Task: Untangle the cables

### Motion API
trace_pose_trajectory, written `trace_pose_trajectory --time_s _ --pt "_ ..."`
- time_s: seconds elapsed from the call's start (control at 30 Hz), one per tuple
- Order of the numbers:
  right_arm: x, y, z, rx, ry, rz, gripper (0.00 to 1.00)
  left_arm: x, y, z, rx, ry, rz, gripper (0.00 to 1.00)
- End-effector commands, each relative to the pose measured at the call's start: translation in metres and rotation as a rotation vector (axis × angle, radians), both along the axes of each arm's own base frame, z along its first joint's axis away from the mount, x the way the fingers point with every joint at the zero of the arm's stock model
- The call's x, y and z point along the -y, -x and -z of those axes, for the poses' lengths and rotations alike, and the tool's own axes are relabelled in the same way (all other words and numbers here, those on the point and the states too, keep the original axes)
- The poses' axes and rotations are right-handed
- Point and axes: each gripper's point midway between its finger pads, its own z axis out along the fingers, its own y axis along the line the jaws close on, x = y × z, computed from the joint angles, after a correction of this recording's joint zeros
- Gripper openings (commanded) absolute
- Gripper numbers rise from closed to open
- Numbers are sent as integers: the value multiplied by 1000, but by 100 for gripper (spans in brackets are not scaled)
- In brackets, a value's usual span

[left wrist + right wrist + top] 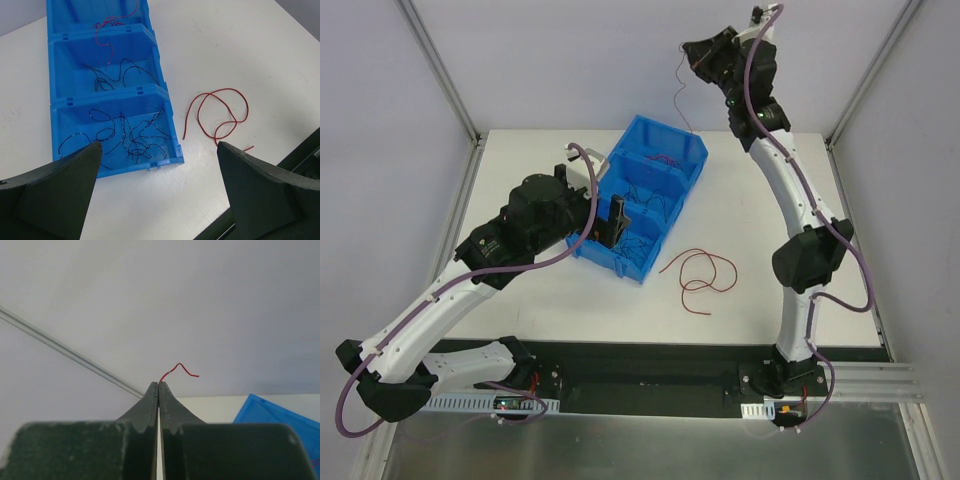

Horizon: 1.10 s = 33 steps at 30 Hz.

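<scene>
Your left arm runs from its base at the near-left edge up and to the right, bent high over the counter (pixel 740 230), wrist tipped down. Your left hand (pixel 159 146) is spread wide. Both fingers (pixel 60 195) sit far apart at the bottom of the wrist view, nothing between them. From above, it hovers at the near-left side of the blue bin (pixel 632 268).

In the near compartment lie the near black cables (pixel 127 136): thin and curly, overlapping in a loose scribble across the floor. Just right of the bin, on bare counter, is the loose red cable (pixel 700 272) – one strand, a few open loops crossing itself, not touching the bin. In the middle compartment are the middle black cables (pixel 117 77), a smaller kinked cluster. In the far compartment are the red cables (pixel 665 158), a small bunch, too thin to count.

Your right arm stands up from its base at the near-right edge, bends over the right of the counter, then rises high beyond the bin's far end. Your right hand (pixel 159 386) is clamped tight, fingertips pressed together on the held red cable (pixel 181 369), a short kinked end poking out past the tips. In the top view the rest of that strand hangs from the hand down toward the far compartment, slightly wavy – you can't tell whether its lower end is caught in the bunch.
</scene>
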Motion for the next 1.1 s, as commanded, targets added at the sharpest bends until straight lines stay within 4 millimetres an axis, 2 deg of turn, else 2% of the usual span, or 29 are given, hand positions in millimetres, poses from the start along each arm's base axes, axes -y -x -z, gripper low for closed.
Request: trace_pose_trajectory --time_s 0.0,0.03,0.17,0.23,0.33,0.53,0.63,0.7,0.8,0.87,1.0,1.07 --pt "-15 -14 28 -22 37 -36 0 -5 -3 -20 54 15 -14 99" --pt "-17 -17 40 -43 49 -42 0 -6 -3 -20 54 12 -17 99" --pt "-23 -28 110 -156 164 -38 0 -8 -2 -19 52 10 -22 99" --pt "-17 -30 129 -200 224 -19 0 -10 -2 -19 52 7 -28 99" --pt "-12 -33 123 -179 275 5 0 -12 -1 -20 52 10 -31 99" --pt "-4 -46 82 -86 289 76 0 -7 -3 -23 48 17 -23 99" --pt "-6 -49 79 -76 276 75 0 -5 -3 -26 49 21 -17 99" --pt "-7 -49 99 -118 300 68 1 -6 -3 -28 53 23 -20 99" --pt "-6 -42 158 -233 360 47 0 -7 -2 -28 53 28 -24 99" --pt "-9 -35 187 -278 401 14 0 -9 -1 -27 48 30 -28 99" --pt "-32 -16 226 -340 484 -97 0 -9 0 -25 42 35 -27 99" --pt "-36 -12 239 -375 514 -112 3 -8 0 -27 42 37 -26 99"
